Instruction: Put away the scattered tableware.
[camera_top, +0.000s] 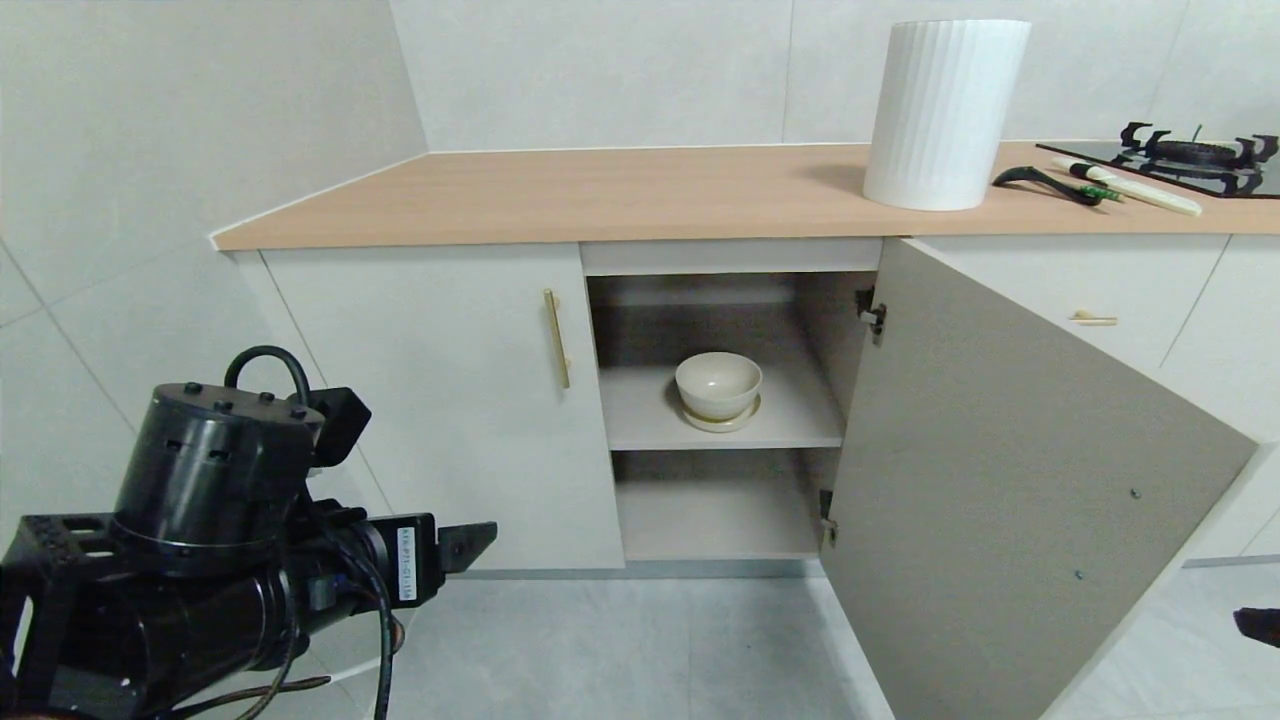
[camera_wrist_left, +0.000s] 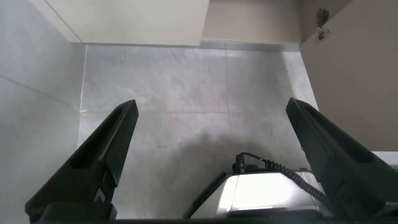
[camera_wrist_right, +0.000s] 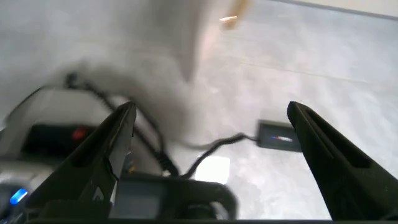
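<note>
left gripper (camera_wrist_left: 211, 107) black, tapered, spread | right gripper (camera_wrist_right: 211, 109) spread | round cream bowl (camera_top: 718, 384) on smooth shelf (camera_top: 645, 420)

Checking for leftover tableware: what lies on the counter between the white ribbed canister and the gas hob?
In the head view, a black ladle and a pale utensil lie there.

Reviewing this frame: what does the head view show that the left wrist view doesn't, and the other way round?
Head view adds: the wooden countertop, a white ribbed container standing on it, a stove at its right end, and a bowl sitting on a plate on the cabinet's upper shelf.
Left wrist view adds: the left gripper seen from behind, its fingers spread wide with nothing between them, above the floor.
Both share: the grey tiled floor, the open cabinet door and its lower hinge.
</note>
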